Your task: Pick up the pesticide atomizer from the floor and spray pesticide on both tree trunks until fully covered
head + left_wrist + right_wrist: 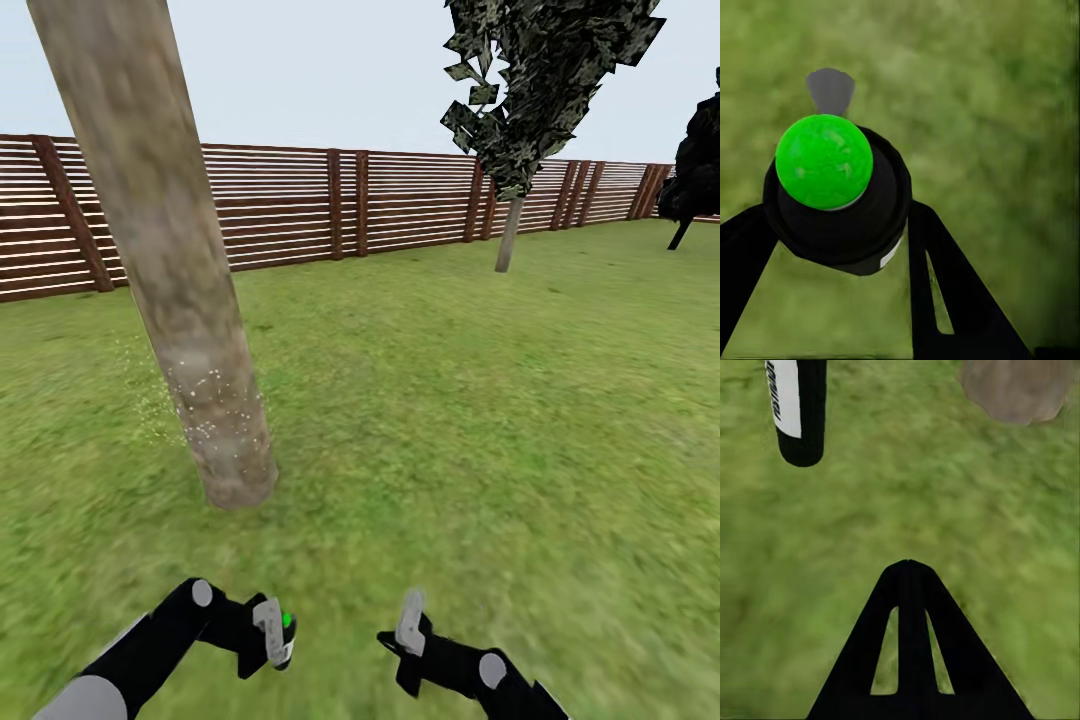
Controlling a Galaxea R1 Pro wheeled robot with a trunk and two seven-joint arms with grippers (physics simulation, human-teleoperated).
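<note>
The left gripper (840, 247) is clamping the pesticide atomizer (832, 195), probably standing upright, green cap facing the wrist camera. The near tree trunk (170, 260), speckled with pesticide (215, 410), is rising ahead-left. The right gripper (911, 574) is sitting closed, holding nothing.

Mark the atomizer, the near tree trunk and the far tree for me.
atomizer (824, 161), left wrist view, on its green cap.
near tree trunk (190, 330), head view, mid-trunk above the white specks.
far tree (509, 235), head view, on its thin grey trunk by the fence.

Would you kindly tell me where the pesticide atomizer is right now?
The pesticide atomizer is held in the left gripper, low in the head view, above the grass just short of the near tree trunk.
</note>
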